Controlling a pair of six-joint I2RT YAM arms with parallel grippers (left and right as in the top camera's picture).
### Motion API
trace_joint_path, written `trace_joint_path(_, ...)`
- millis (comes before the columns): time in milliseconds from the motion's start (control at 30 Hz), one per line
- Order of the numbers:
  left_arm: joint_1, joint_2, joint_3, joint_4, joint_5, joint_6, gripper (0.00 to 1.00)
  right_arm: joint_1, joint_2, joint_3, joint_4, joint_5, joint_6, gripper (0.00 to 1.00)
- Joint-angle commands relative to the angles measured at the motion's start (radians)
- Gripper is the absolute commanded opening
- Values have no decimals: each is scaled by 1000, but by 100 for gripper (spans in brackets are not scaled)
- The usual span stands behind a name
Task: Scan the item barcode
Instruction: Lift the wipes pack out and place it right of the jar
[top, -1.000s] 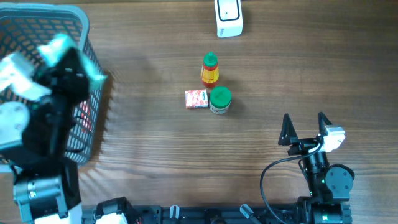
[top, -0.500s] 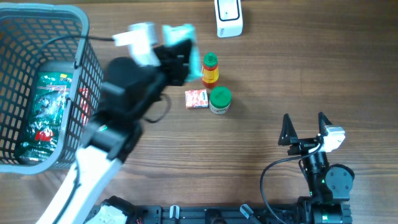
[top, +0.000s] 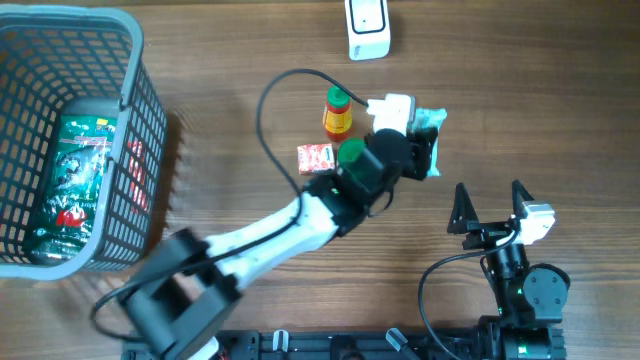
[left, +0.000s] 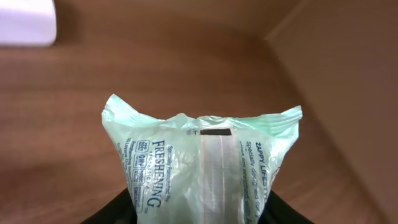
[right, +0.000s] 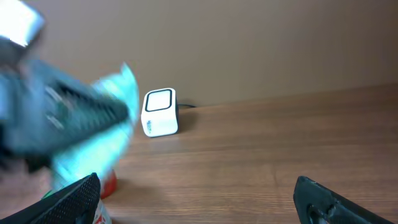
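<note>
**Packet held off the table, scanner well apart**

Overhead: The left gripper (top: 428, 146) is seen clamped on a pale green packet (top: 432, 128), held above the table (top: 560, 90) right of centre. The scanner (top: 367, 28) stands at the far edge, well apart from the packet. Left of them, a red-and-yellow bottle (top: 338, 110) stands upright. A green-lidded jar (top: 352, 157) is partly covered by the left arm, and a small red box (top: 316, 158) lies just beside the jar. A basket (top: 135, 60) at the left holds a green bag (top: 78, 185). The right gripper (top: 490, 205) is parked near the front edge, fingers wide apart, nothing between them.

Left wrist: The packet fills the middle, printed face and seam toward the camera, pinched at the bottom between the dark fingers. A white blur, probably the scanner, is noted at the top left corner.

Right wrist: The scanner is seen upright at the back. The left arm and packet are blurred at the left, overlapping the bottle.
</note>
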Motion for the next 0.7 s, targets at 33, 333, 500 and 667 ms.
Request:
trace_joint_path(33,-1,98,19,19,-77,5,48,4,-8,-2,5,6,-10,100)
trace_joint_path(333,-2,224,19,-10,-72,0,50,4,-8,-2,5,6,-10,100)
trace_joint_path(500,-4,224,19,-69,-55,-7,49,4,-8,-2,5,6,-10,100)
trace_joint_path(667,-22,216,25,-97,-47,4,79,4,-8,-2,5,6,-10,100)
